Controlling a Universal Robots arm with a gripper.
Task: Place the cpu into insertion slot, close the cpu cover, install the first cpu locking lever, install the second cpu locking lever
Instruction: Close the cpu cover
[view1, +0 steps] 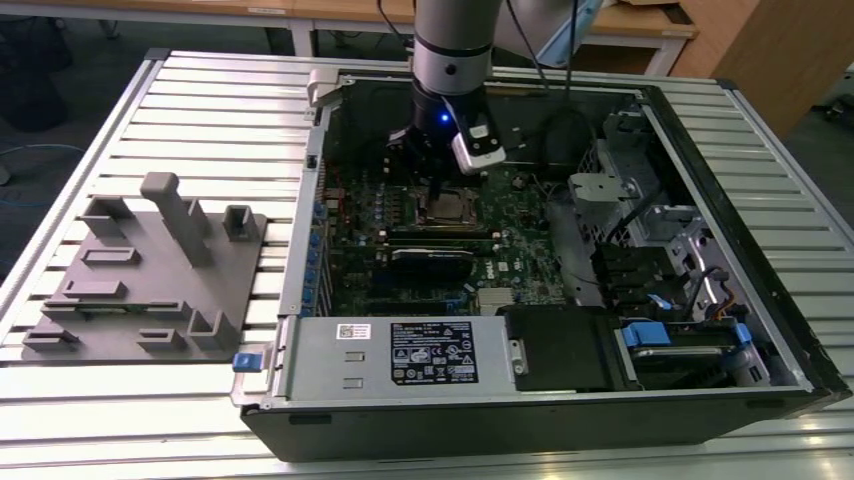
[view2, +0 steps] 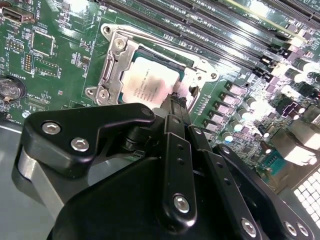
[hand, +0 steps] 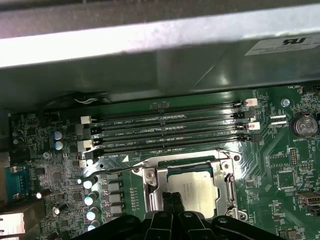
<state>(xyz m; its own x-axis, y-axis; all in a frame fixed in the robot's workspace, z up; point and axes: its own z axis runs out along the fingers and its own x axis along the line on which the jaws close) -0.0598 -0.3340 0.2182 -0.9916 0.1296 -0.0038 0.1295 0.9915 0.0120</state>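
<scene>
So my gripper (view1: 434, 185) is down inside the open computer case (view1: 534, 430). The case stands on the slatted bench (view1: 200, 90) toward the exterior view's right edge. A grey fixture plate (view1: 147, 300) lies by the bench edge on the exterior view's left.

My fingers (view2: 172, 150) are pressed together with nothing caught between them.

The cpu (view2: 150, 82) lies flat in the insertion slot (view1: 447, 207) on the green circuit board (view2: 50, 75). A row of long black memory slots (hand: 170, 127) sits between the slot and the board's edge. The cpu cover (view2: 195, 67) is down over the chip, and the dull silver face shows through its window.

In both wrist views my fingertips sit at the cover's edge on the side toward the row of capacitors. I cannot tell whether they touch the metal or hang just above it.

A thin wire lever (hand: 117, 170) runs out from the socket's corner along the side nearest the memory slots. I cannot tell whether it is latched.
</scene>
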